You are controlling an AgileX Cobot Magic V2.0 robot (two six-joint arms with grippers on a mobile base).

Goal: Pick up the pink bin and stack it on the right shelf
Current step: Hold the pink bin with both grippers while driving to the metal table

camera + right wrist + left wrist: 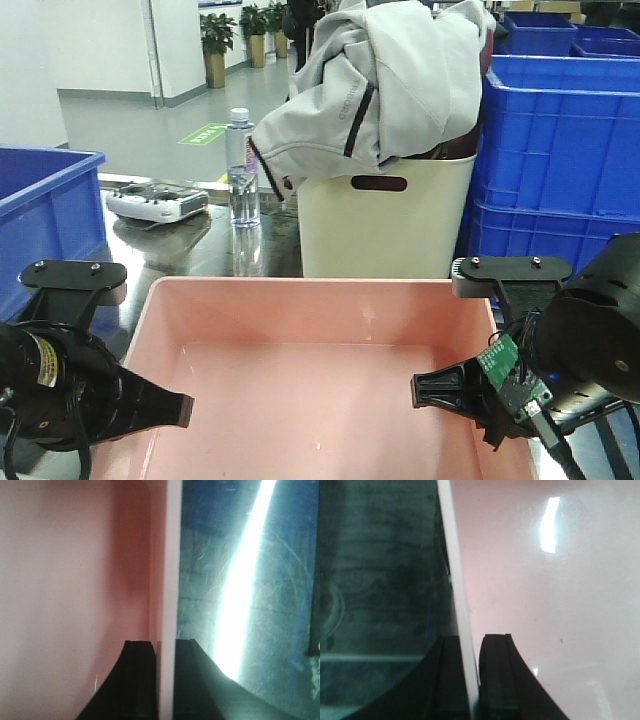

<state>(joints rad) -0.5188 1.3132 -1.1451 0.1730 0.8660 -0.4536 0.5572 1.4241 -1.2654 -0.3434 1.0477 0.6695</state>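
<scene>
- I count five blue crates (560, 130), all deep ribbed plastic: one at the left edge, two stacked on the right, and two more behind that stack.
- One shelf (200, 245), dark, glossy and reflective, runs under everything.
- One pink bin (300, 315), wide and shallow with smooth sloping walls, lies nearest me, just in front of the cream tub. It has nothing in it but my inner fingers. I cannot tell whether it rests on the shelf or is lifted.
- One cream tub (390, 225), tall with a slot handle, has one grey jacket (370, 80) stuffed in and spilling over its rim.
- My left gripper (470, 645) is pinching the bin's left wall, one finger on each side.
- My right gripper (165, 647) is clamped the same way on the right wall.
- One white remote (155, 203) lies flat on the shelf.
- One clear water bottle (242, 165) stands upright beside the tub.
</scene>
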